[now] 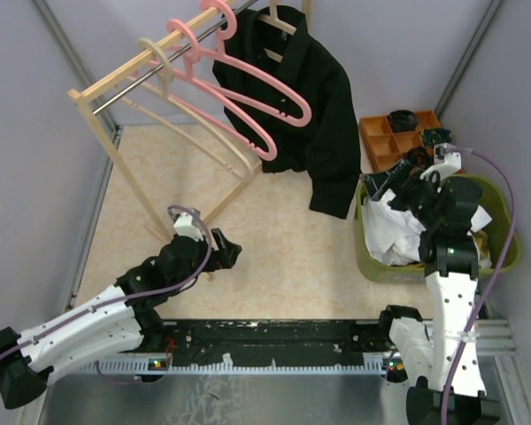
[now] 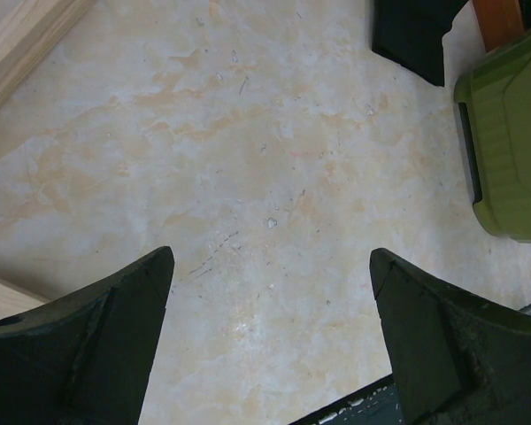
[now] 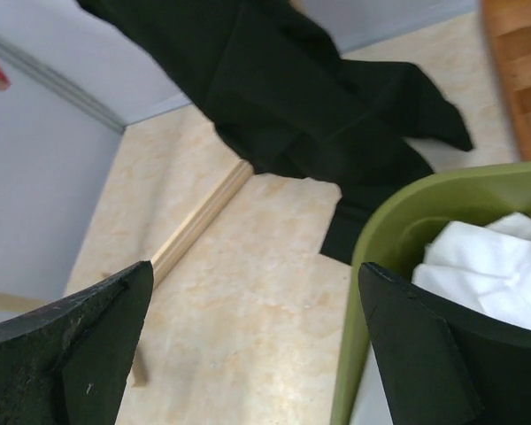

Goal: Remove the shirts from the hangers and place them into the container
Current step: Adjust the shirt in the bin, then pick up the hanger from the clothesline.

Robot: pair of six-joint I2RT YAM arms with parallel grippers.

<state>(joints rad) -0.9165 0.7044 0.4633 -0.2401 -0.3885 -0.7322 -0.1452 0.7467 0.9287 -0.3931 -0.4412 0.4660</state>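
One black shirt (image 1: 314,115) is left on the rack (image 1: 115,84), hanging dark and limp, its hem near the basket (image 1: 365,257). White shirts (image 1: 398,235) lie crumpled in the basket, and the pink hangers (image 1: 248,97) are bare. The left gripper (image 2: 270,266) and right gripper (image 3: 252,274) are spread wide and hold nothing.
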